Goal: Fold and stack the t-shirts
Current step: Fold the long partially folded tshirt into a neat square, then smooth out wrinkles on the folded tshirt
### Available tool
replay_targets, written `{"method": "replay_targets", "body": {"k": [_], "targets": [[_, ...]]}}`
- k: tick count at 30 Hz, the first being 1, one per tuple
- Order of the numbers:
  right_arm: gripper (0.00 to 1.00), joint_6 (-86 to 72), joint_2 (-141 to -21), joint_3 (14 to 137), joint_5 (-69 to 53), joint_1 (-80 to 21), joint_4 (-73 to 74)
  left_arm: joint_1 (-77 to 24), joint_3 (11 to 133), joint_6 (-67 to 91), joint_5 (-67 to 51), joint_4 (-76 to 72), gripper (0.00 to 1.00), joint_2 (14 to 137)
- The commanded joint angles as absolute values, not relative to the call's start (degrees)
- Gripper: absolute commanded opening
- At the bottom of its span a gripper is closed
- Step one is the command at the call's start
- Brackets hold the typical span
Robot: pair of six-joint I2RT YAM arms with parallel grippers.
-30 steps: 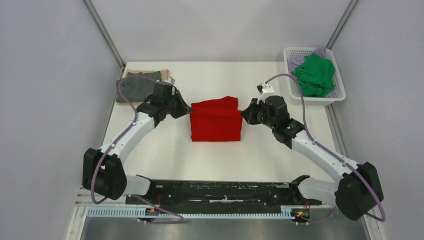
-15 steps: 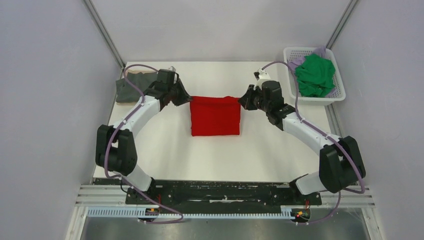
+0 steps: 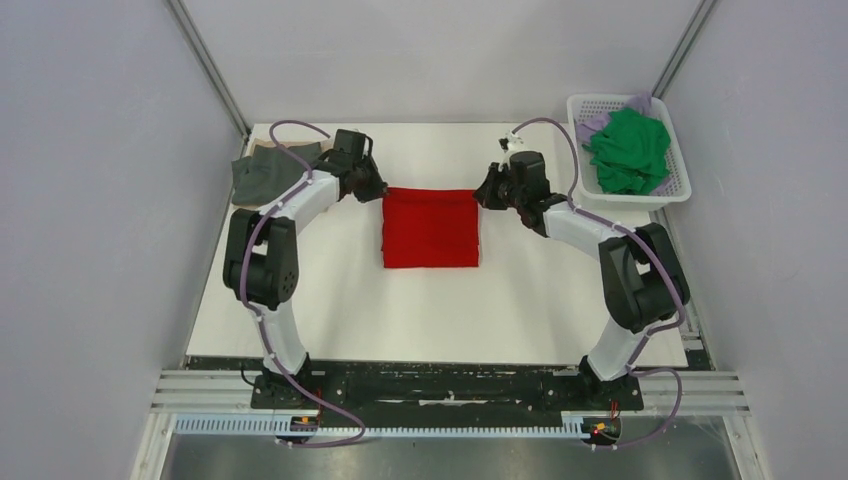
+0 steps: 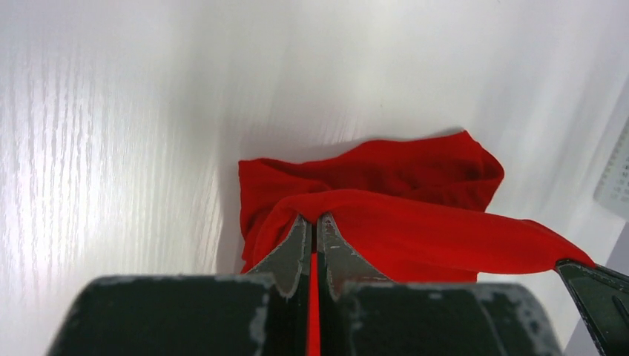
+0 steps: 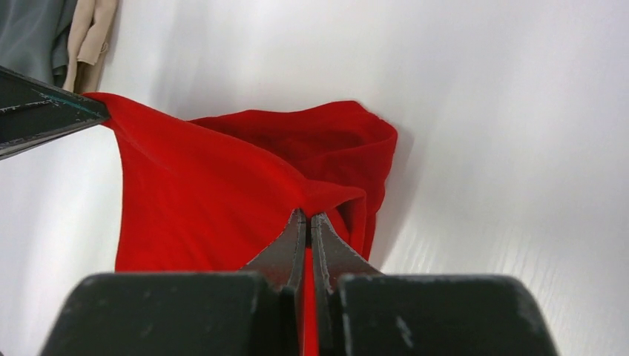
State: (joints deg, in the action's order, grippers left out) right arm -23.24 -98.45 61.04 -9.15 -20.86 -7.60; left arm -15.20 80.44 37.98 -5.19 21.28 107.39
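The left gripper (image 4: 312, 219) and right gripper (image 5: 308, 215) each clench a far corner of the red t-shirt (image 3: 431, 228), nearly folded at mid-table. At far left lie a grey t-shirt (image 3: 255, 180) and apparently a tan t-shirt (image 5: 90, 37), probably already folded. The green t-shirt (image 3: 628, 150) and lilac t-shirt (image 3: 598, 122) wait in the basket (image 3: 630, 203), far right.

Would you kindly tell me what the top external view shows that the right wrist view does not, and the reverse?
Only the top external view shows the white basket at the far right, holding the green t-shirt and the lilac t-shirt. Only the right wrist view shows up close the right gripper shut on a corner of the red t-shirt. Both show that shirt, the left gripper at its other corner, and the grey t-shirt and tan t-shirt.
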Motion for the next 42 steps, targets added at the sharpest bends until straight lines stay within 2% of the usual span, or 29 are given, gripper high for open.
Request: {"method": "replay_targets", "body": {"k": [1,3,5,6,7,8,9,14,19,24,30,33,38,42], "targets": [[0.00,-22.1,-102.0,65.1,-6.4,-19.5,-10.8,-14.2,85.4,36.5,-1.5,21.8,0.02,111.0],[0.00,-22.7,-103.5,65.6,-6.2,-19.3,-11.3,-14.2,86.6,36.6,-0.9,22.2,0.04,112.5],[0.06,-23.2,-104.9,66.5,-6.2,-18.8,-11.8,-14.2,88.3,36.6,-0.5,23.4,0.12,113.9],[0.23,-23.4,-105.8,67.2,-6.4,-18.7,-11.9,-14.2,89.3,36.5,-0.4,24.3,0.27,114.6],[0.49,-23.4,-106.7,68.2,-6.7,-18.5,-11.6,-14.2,90.2,36.4,-0.3,24.9,0.48,114.9],[0.70,-23.3,-107.4,69.3,-7.4,-18.3,-11.2,-14.2,91.0,36.3,-0.3,25.5,0.78,115.0],[0.97,-22.8,-108.0,70.7,-7.8,-18.1,-10.3,-14.2,91.7,36.6,1.1,26.2,0.99,114.8],[0.98,-20.6,-107.2,72.9,-9.4,-18.1,-5.6,-14.7,90.6,36.9,0.6,26.0,1.00,110.0],[0.98,-22.0,-102.2,65.1,-21.5,-18.8,-13.9,-15.8,86.3,37.3,-9.4,20.2,1.00,107.0],[0.98,-27.3,-104.9,64.1,-29.9,-19.2,-23.2,-16.7,88.3,39.1,-14.3,16.3,1.00,111.7],[0.98,-28.0,-114.7,70.7,-25.2,-19.2,-23.7,-16.8,93.5,41.6,-15.0,18.1,1.00,121.2],[0.98,-29.0,-119.8,72.0,-26.1,-19.0,-24.3,-16.9,93.7,42.7,-11.5,18.8,1.00,123.9],[0.98,-29.4,-123.1,69.2,-25.5,-19.0,-23.6,-17.0,92.1,42.6,-10.9,20.6,1.00,125.6],[0.98,-29.2,-120.2,62.1,-26.3,-19.1,-25.2,-18.4,83.7,42.1,-9.4,19.6,1.00,121.8]]}}
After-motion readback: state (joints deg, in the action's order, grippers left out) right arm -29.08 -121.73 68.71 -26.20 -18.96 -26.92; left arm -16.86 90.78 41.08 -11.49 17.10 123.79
